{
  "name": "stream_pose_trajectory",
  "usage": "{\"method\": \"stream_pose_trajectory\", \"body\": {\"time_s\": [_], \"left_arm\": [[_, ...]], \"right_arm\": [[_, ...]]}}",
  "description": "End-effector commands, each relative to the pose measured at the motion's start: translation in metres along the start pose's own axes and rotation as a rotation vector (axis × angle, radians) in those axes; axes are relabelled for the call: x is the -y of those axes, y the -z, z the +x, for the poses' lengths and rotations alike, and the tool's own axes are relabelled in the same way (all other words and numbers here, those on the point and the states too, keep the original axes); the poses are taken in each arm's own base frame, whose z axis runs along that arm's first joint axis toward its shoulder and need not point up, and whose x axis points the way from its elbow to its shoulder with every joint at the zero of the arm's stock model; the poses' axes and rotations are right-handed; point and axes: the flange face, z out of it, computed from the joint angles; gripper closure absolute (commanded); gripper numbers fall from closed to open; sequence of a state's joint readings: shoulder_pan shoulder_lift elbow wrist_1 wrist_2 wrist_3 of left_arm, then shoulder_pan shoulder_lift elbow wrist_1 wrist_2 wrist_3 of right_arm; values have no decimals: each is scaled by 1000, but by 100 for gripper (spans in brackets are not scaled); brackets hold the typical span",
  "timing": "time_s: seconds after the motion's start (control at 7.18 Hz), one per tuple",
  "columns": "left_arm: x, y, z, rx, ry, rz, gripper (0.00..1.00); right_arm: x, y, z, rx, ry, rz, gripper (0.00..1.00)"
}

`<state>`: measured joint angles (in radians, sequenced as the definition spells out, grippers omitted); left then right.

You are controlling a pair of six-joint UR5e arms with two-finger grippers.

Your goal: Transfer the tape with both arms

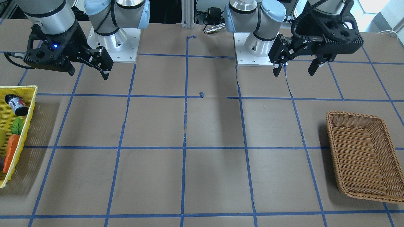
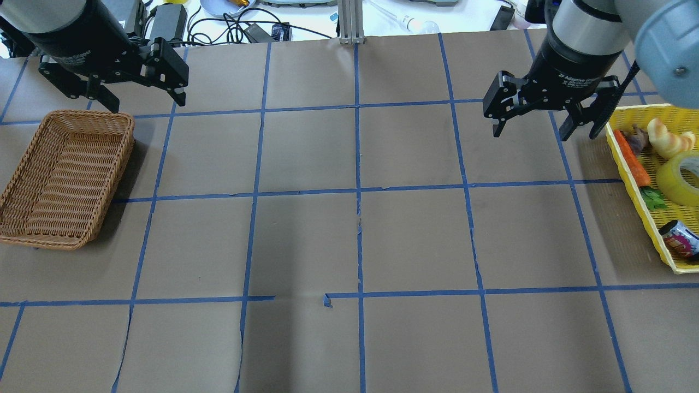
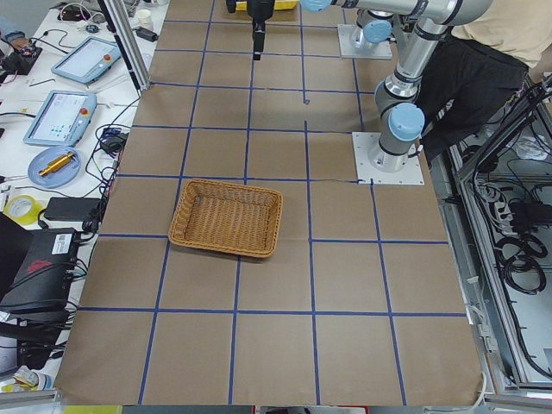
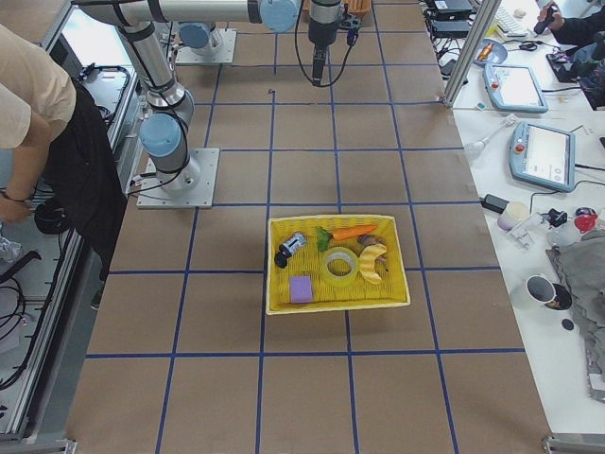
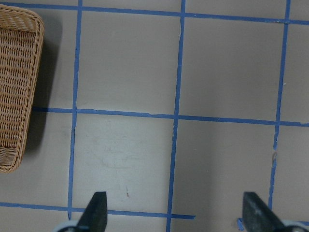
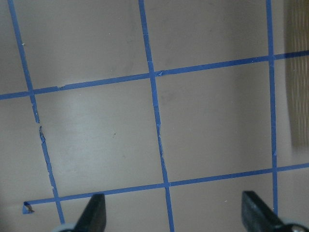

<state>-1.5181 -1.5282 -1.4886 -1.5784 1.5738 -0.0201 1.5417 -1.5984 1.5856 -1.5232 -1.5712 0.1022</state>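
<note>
Tape (image 2: 680, 177) (image 4: 340, 265), a translucent yellow roll, lies flat inside the yellow basket (image 4: 340, 305), near its middle. It is packed among other things there. An orange toy carrot (image 4: 352, 231) lies just beside it on one side and a pale bread-shaped piece (image 4: 372, 262) touches or nearly touches it on another. A small dark can (image 4: 291, 246) and a purple block (image 4: 301, 288) sit toward the remaining side of the yellow basket.

The right gripper (image 2: 538, 131) hangs in the air near the yellow basket, just off its side toward the table's middle. Its fingers are spread wide with nothing between them, and its wrist view shows only brown paper and blue grid lines.

The left gripper (image 2: 146, 101) is well apart from the yellow basket, toward the opposite end of the table. Its fingers are likewise spread and empty. It hovers by an edge of a brown wicker basket (image 2: 65, 174).
</note>
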Motion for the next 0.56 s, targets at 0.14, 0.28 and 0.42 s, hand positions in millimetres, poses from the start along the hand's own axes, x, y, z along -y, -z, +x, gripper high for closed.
{"method": "stream_pose_trajectory", "body": {"time_s": [0.14, 0.28, 0.42], "left_arm": [[0, 0, 0, -2, 2, 1, 0], [0, 0, 0, -2, 1, 1, 0], [1, 1, 0, -2, 1, 2, 0]], "right_arm": [[27, -12, 41, 6, -75, -10, 0], [35, -11, 68, 4, -130, -7, 0], [38, -11, 86, 4, -158, -7, 0]]}}
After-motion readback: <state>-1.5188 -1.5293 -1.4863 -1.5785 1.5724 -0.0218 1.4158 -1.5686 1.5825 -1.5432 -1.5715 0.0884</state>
